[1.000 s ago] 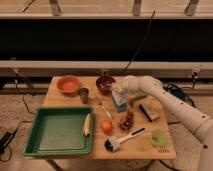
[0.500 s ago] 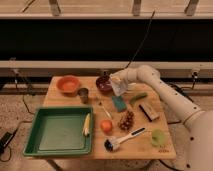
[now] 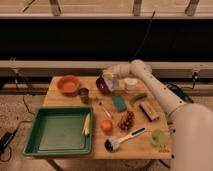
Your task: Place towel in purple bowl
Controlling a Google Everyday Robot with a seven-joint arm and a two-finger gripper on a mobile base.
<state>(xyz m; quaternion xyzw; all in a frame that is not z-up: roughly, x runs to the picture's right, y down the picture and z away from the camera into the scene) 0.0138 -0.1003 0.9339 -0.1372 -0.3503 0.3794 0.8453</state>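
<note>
The purple bowl [image 3: 101, 85] is dark and stands at the back middle of the wooden table [image 3: 65, 100]. My gripper [image 3: 111, 81] is at the bowl's right rim, just above it. It is shut on a pale towel [image 3: 114, 85], which hangs over the bowl's right edge. The arm reaches in from the right and hides part of the bowl's far side.
An orange bowl [image 3: 68, 84] and a small dark cup [image 3: 84, 93] stand to the left. A white cup [image 3: 131, 84], a teal sponge [image 3: 119, 103], a cucumber [image 3: 138, 98], grapes [image 3: 126, 120], an orange [image 3: 106, 126], a brush [image 3: 122, 139] and a green cup [image 3: 158, 136] stand around. A green tray [image 3: 55, 131] is at the front left.
My gripper has moved from above the teal sponge back and left to the purple bowl's rim, carrying the towel with it.
</note>
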